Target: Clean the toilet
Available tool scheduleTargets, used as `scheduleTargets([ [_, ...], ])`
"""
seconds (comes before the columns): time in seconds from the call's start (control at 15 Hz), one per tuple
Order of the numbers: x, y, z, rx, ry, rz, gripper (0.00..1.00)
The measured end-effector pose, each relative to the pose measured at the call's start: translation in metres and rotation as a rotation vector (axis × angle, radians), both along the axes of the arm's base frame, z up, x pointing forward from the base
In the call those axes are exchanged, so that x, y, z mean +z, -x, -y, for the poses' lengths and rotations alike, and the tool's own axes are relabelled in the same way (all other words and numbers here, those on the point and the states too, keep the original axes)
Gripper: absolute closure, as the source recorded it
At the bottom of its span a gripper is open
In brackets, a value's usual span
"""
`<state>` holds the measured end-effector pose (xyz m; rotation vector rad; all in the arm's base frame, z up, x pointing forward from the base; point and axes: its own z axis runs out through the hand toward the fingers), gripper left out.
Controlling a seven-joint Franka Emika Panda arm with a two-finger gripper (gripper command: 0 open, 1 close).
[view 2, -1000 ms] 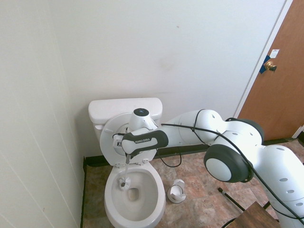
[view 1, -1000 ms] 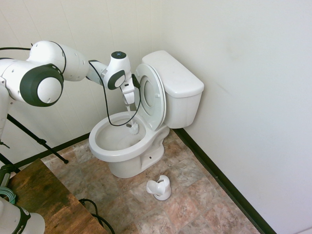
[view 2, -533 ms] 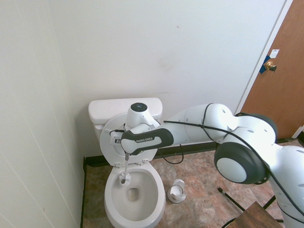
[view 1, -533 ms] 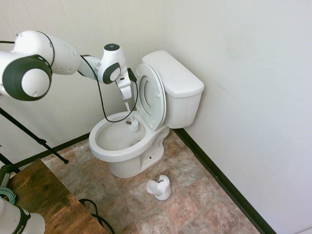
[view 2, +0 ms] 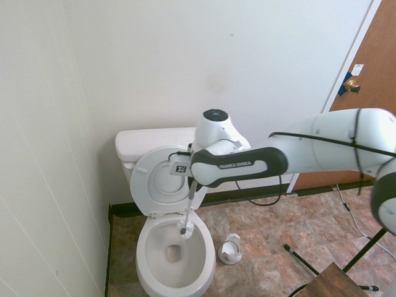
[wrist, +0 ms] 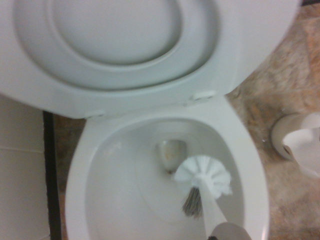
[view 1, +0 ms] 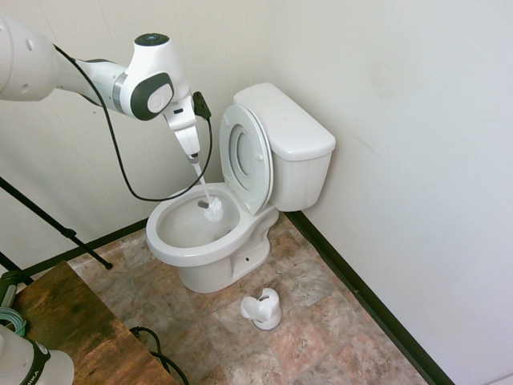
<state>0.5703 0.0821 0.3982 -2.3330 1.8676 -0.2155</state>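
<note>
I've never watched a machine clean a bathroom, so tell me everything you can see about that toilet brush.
The toilet brush is mostly white and looks plastic: a thin straight handle ending in a round, fluffy bristle head. The pincer is shut on the handle's top, so the brush hangs steeply downward, slightly tilted. Its head sits over the open bowl of the toilet, about level with the rim; I cannot tell whether it touches the bowl. Its holder cup stands empty on the floor beside the toilet.

The wrist view is soft throughout. The toilet loses its raised lid and bowl front past the picture's edges, and the brush holder is cut by the edge. The brush handle's grip is hidden.
</note>
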Motion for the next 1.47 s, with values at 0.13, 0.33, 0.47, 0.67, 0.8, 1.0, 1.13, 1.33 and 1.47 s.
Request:
scheduleTargets([
  [0.13, 0.017, 0.031, 0.044, -0.066, -0.002, 0.009, 1.00],
  [0.33, 0.023, 0.068, 0.095, -0.160, -0.007, 0.007, 1.00],
  [0.47, 0.010, 0.075, 0.120, -0.210, -0.006, -0.021, 1.00],
  [0.67, -0.028, 0.070, 0.145, -0.265, -0.003, -0.073, 1.00],
  [0.8, -0.063, 0.058, 0.157, -0.299, -0.012, -0.102, 1.00],
  [1.0, -0.117, 0.030, 0.174, -0.336, -0.036, -0.155, 1.00],
  [1.13, -0.148, 0.014, 0.191, -0.371, -0.043, -0.188, 1.00],
  [1.33, -0.189, -0.008, 0.211, -0.403, -0.066, -0.216, 1.00],
  [1.47, -0.211, -0.022, 0.220, -0.416, -0.084, -0.229, 1.00],
])
